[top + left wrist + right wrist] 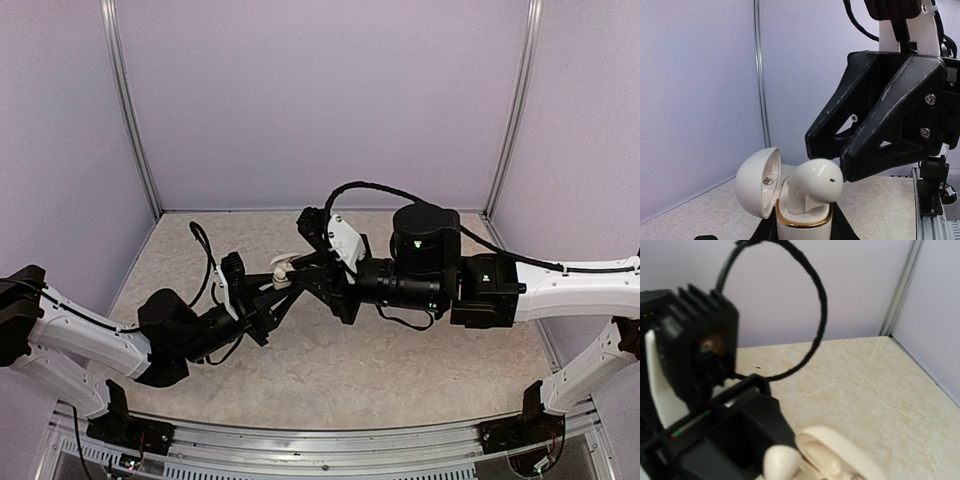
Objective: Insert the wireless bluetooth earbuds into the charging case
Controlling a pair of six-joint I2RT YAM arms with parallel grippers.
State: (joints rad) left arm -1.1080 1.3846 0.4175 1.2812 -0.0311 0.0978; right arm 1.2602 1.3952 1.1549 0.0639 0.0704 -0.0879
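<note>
A white charging case (802, 225) with a gold rim stands upright between my left gripper's (803, 232) black fingers, its lid (757, 182) swung open to the left. A white earbud (815, 182) has its stem down in the case slot and its rounded head above the rim. My right gripper (827, 159) comes in from the right, its two fingertips against the earbud's head. From the top view the case (283, 270) sits where the left gripper (265, 292) and right gripper (302, 268) meet, above the table. The right wrist view shows the earbud (781, 462) and lid (840, 455). No other earbuds show.
The beige speckled table (330, 360) is enclosed by lilac walls with metal corner posts (130, 110). A black cable loop (815, 305) arches over the left arm's wrist. An aluminium rail (320, 450) runs along the near edge.
</note>
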